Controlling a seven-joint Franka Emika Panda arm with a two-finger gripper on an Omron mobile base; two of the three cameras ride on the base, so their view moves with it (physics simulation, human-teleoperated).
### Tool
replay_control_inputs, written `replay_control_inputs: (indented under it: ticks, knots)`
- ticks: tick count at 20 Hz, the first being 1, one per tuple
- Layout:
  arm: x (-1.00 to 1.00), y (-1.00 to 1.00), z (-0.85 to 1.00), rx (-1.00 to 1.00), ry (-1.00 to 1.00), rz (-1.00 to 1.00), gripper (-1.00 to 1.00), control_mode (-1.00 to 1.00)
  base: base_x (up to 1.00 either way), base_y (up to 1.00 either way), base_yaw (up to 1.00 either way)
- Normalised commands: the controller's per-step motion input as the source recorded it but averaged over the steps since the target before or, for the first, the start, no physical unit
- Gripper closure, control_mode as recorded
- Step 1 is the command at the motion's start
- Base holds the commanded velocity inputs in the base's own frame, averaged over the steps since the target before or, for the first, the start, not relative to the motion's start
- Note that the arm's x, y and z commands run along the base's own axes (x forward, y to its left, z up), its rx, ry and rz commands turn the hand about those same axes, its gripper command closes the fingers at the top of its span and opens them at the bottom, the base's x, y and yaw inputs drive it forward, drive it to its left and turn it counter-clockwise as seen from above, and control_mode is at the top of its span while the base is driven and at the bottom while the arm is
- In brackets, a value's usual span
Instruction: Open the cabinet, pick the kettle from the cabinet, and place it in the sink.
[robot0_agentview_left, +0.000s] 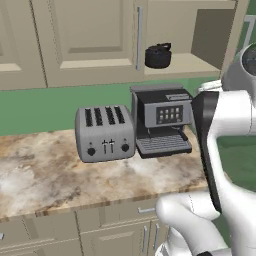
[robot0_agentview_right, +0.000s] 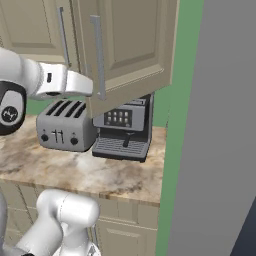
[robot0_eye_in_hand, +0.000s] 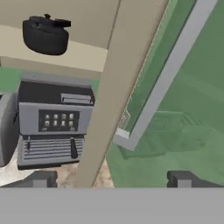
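The kettle (robot0_agentview_left: 158, 55) sat on the bottom shelf of the beige wall cabinet (robot0_agentview_left: 90, 40), whose right door (robot0_agentview_right: 131, 50) stood swung open, its long silver bar handle (robot0_agentview_right: 99, 56) facing the right base camera. In the hand view the kettle (robot0_eye_in_hand: 45, 35) appeared at the upper left, on the shelf above the black-and-silver coffee machine (robot0_eye_in_hand: 53, 123), with the edge of the open door (robot0_eye_in_hand: 118, 87) crossing between it and the rest of the frame.

It looked like a small, rigid, squat black vessel, probably light if empty, with smooth rounded sides that a narrow pincer would likely slip on. The arched handle over the lid, or the lid knob beneath it, seemed the surest place to take hold; a grip across the handle's span would let it hang steadily, though it might swing when lifted.

The gripper (robot0_eye_in_hand: 111, 179) was released, its two dark fingertips (robot0_eye_in_hand: 40, 178) spread wide with nothing between them. It was well apart from the kettle, which lay higher and off to one side along the gripper's line of sight, beyond the door edge. Judging from this, the hand would need to rise and turn toward the shelf opening before reaching in. The toaster (robot0_agentview_left: 105, 133) stood on the marbled counter (robot0_agentview_left: 60, 175) beside the coffee machine, below the shelf.
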Motion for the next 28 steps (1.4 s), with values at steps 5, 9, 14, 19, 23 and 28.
replay_control_inputs:
  ticks: [5, 9, 14, 19, 23, 28]
  knots:
    - [-0.21, 0.35, 0.01, 0.01, 0.01, -0.29, -1.0, -1.0, 0.0, 0.0, 0.0]
    - [-0.1, 0.36, 0.0, 0.04, 0.0, -0.22, -1.0, -1.0, 0.0, 0.0, 0.0]
    - [0.01, 0.32, -0.04, 0.1, 0.0, -0.19, -1.0, -1.0, 0.0, 0.0, 0.0]
    - [0.12, 0.15, -0.05, 0.08, -0.11, -0.14, -1.0, -1.0, 0.0, 0.0, 0.0]
    - [0.26, 0.01, -0.12, 0.08, -0.18, -0.09, -1.0, -1.0, 0.0, 0.0, 0.0]
    - [0.28, -0.09, -0.21, 0.05, -0.28, -0.05, -1.0, -1.0, 0.0, 0.0, 0.0]
